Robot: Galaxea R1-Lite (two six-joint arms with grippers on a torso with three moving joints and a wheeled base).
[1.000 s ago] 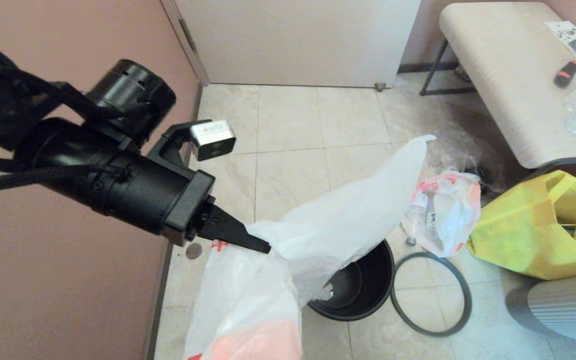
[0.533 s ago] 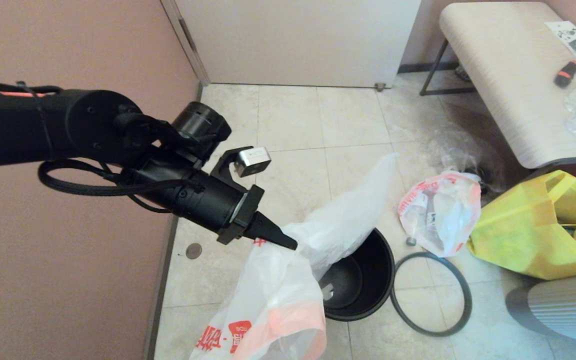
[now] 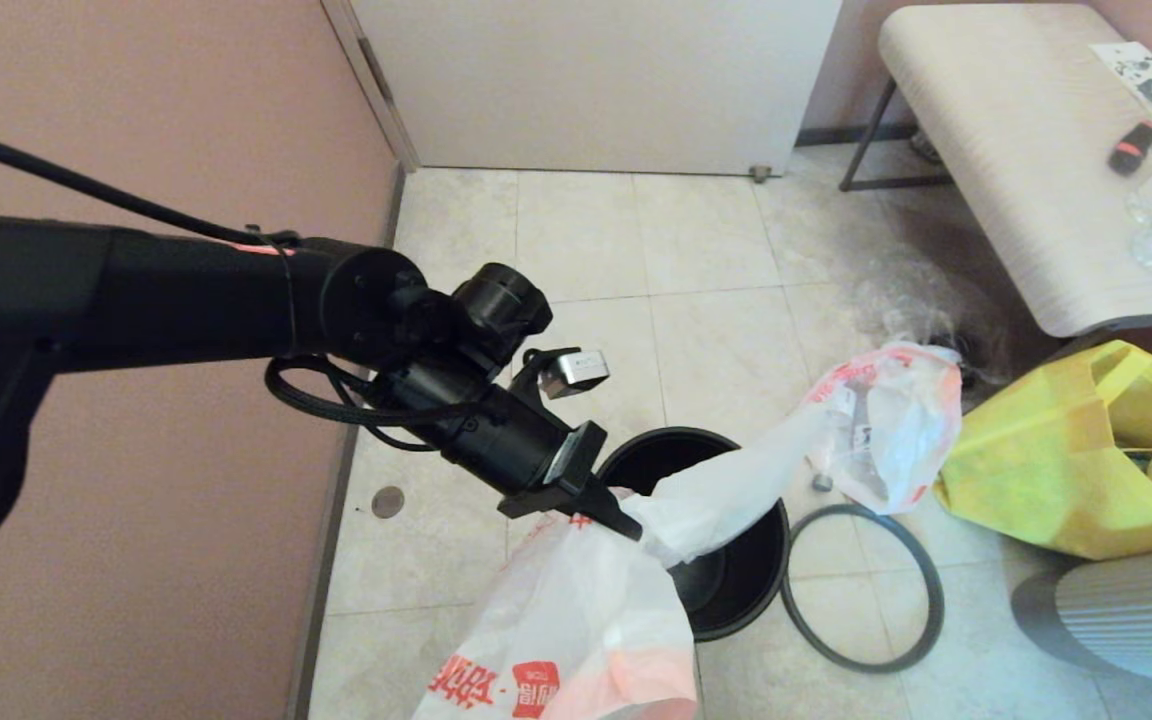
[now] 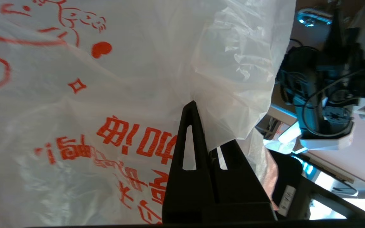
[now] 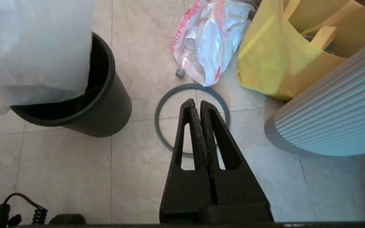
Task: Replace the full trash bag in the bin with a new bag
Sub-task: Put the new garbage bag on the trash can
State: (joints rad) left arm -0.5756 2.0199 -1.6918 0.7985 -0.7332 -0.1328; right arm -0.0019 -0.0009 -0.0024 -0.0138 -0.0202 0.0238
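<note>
Plastic of the new bag [image 3: 576, 620] pinched in left claw [image 3: 626, 525] beside the bin [image 3: 736, 590].

One black bin [image 3: 736, 585] stands on the floor, with one grey hoop rim [image 3: 861, 587] lying to its right. There are two printed white plastic bags: one new bag [image 3: 576, 630], flat with red characters, at the near left, and one full trash bag [image 3: 891, 420], lumpy with bottles inside, farther right. One clear crumpled plastic bag [image 3: 911, 300] lies beyond it. One yellow tote [image 3: 1066, 460] sits at the right. One desk [image 3: 996, 150] stands at the far right. Two tools show: left tool [image 4: 195, 107] and right tool [image 5: 195, 104].
</note>
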